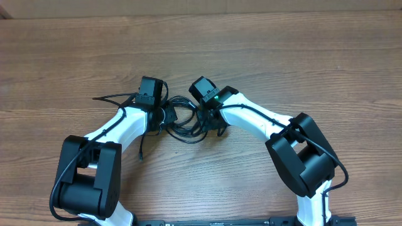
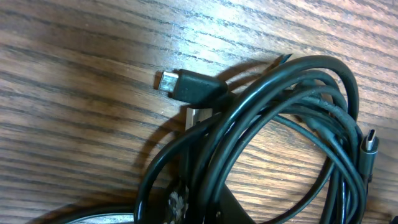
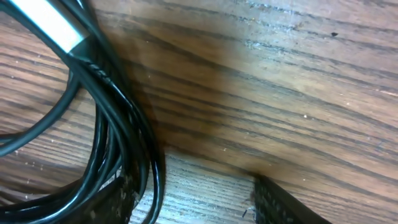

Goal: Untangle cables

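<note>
Black cables (image 1: 183, 125) crowd my left hand (image 1: 164, 118), so I cannot tell its grip; they lie knotted on the counter (image 1: 282, 50), my right hand (image 1: 212, 125) released just beside them. Separation looks barely begun. Next I should pinch one strand and draw it outward.

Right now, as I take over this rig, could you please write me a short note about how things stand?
Left gripper: nearly closed, apparently pinching strands of the cables.
Right gripper: open, holding nothing, right beside the bundle.
Cables: one tangled coil on the table, between the two arms. One plug lies free on the wood.
Done: nothing is separated yet.
Left: pull the loops apart, cable by cable.
</note>
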`<state>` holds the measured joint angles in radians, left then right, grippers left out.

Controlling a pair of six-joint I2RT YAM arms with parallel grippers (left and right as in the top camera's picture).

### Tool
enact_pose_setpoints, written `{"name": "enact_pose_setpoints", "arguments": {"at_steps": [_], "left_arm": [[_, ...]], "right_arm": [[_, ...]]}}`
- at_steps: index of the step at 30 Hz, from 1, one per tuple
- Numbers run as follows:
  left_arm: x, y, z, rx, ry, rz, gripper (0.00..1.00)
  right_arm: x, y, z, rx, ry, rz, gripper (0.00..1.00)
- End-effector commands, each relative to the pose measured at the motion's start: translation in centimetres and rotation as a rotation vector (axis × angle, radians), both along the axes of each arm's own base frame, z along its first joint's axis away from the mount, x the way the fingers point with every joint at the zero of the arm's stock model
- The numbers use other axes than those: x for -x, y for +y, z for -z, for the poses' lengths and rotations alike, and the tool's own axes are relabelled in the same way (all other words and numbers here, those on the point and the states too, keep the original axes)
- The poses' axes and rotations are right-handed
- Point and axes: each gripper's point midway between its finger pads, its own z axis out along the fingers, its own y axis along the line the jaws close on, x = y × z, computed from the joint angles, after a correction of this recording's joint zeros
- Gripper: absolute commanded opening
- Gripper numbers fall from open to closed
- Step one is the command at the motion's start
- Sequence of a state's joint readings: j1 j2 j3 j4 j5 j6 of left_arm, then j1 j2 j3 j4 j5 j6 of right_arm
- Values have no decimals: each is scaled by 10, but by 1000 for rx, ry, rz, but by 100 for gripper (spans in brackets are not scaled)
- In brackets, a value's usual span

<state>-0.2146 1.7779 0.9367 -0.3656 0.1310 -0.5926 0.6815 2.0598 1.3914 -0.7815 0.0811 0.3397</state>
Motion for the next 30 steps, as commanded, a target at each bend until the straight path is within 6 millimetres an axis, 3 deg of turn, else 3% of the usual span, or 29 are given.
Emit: {"name": "enact_pose_setpoints", "arguments": {"at_steps": [1,6,13,14,19,25,30], "left_arm": [[15,10,20,-54,58,8,15],[17,17,22,-94,66,-6,13],[16,19,22,-101,64,-19,15],[16,19,22,-100,64,-19,16],[15,18,21,-100,60,-19,17],[15,18,21,-99,59,-18,18],[14,17,21,-98,56,-17,19]], "right_arm": [[13,-33,30,134,19,34,60],[12,-76,24,320,-26,152,61],[26,-122,21,394,89,296,61],[25,-122,22,375,103,308,66],[21,-104,19,205,211,270,71],[2,-76,-10,47,246,281,75],[-2,-41,-25,-51,238,103,75]]}}
